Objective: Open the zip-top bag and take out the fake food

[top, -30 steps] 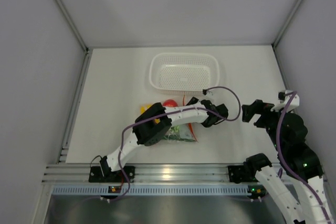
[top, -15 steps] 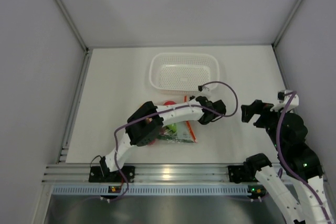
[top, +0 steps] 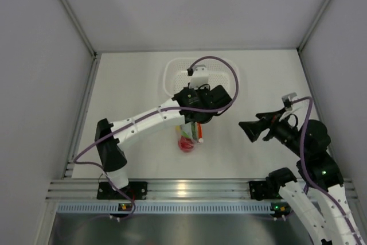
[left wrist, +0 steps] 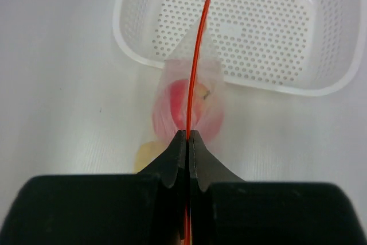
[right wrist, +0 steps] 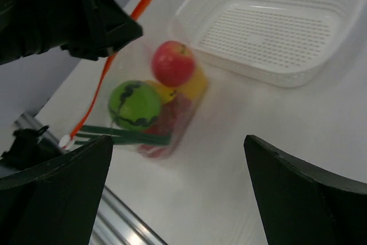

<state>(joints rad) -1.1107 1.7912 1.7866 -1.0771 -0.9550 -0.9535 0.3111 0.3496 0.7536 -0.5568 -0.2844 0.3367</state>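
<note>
White table [top: 126,96] fills the floor of a box with plain grey walls. Near the middle of it is the zip-top bag [top: 190,136], clear and crinkly, and it is zipped shut. The fake food is inside, piled at the low end: a red apple [right wrist: 172,63], a green ball [right wrist: 134,105], something yellow [right wrist: 195,84] and green stalks [right wrist: 126,136]. The orange-red zip strip [left wrist: 195,61] runs along the top edge. The left gripper [left wrist: 188,136] is pinched tight on that strip and holds the bag by it. Just behind the bag sits a white basket [top: 167,78] full of little holes. The right gripper [top: 250,130] is off to the right of the bag, not touching it, with its fingers spread wide and nothing in them.
</note>
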